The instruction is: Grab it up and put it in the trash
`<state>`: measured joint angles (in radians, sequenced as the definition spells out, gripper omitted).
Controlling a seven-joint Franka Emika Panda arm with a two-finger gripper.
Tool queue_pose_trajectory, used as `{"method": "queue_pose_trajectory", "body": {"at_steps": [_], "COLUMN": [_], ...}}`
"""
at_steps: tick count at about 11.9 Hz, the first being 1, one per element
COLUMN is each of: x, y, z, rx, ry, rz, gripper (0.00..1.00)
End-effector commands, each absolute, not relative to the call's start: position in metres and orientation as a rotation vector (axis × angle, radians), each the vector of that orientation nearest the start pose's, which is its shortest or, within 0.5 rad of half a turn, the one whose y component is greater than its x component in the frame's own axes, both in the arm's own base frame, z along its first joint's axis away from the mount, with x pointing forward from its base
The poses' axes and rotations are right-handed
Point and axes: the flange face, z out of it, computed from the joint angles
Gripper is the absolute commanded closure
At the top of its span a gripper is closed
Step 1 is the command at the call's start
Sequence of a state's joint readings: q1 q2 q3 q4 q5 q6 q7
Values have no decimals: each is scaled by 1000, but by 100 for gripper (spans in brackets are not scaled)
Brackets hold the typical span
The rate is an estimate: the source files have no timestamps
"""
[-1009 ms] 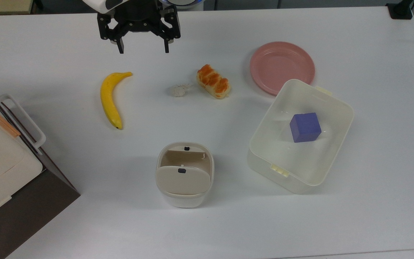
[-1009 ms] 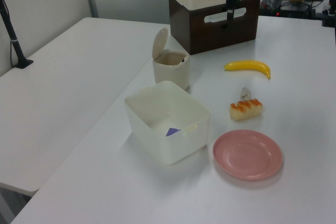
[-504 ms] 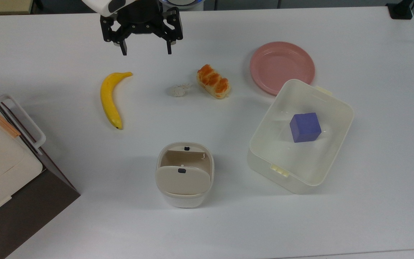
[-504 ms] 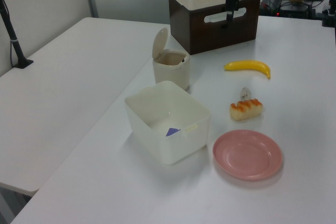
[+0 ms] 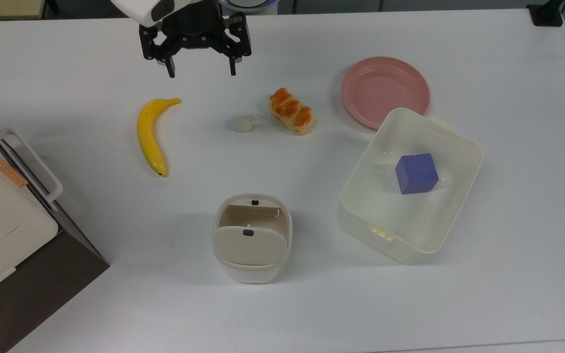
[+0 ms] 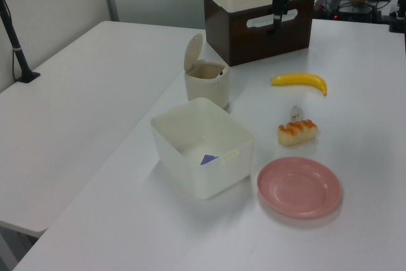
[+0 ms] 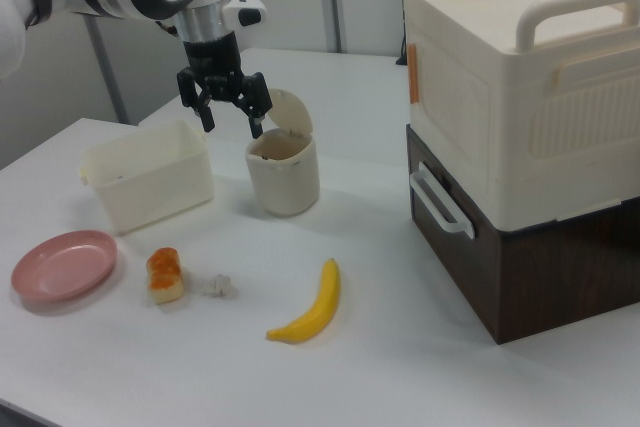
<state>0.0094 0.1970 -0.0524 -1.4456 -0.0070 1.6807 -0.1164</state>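
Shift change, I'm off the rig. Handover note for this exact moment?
Gripper: open, empty, in the air above the table's far edge in the top view, well away from the paper wad.
Paper wad: on the table, just beside the bread roll on the top view's left, with the banana further left.
Trash bin: lid swung up, opening clear.
Done: nothing grasped.
Left: descend, grip the wad, carry it, release into the bin.

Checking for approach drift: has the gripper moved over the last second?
Yes. In the top view the gripper has edged toward the top view's right and slightly down, nearer the paper wad, judged against the banana.
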Motion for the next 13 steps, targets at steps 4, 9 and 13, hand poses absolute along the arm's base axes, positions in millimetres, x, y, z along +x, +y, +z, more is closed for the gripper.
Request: {"method": "queue_pose_trajectory", "body": {"at_steps": [4,9,13], "x": [606,567,553], "y": [-21,-17,-15], "z": [566,516,469], "rx": [-3132,-3128,-3125], "ry": [-167,-170,-181], "rz": [-6,-45,15], "gripper": [0,0,0]}}
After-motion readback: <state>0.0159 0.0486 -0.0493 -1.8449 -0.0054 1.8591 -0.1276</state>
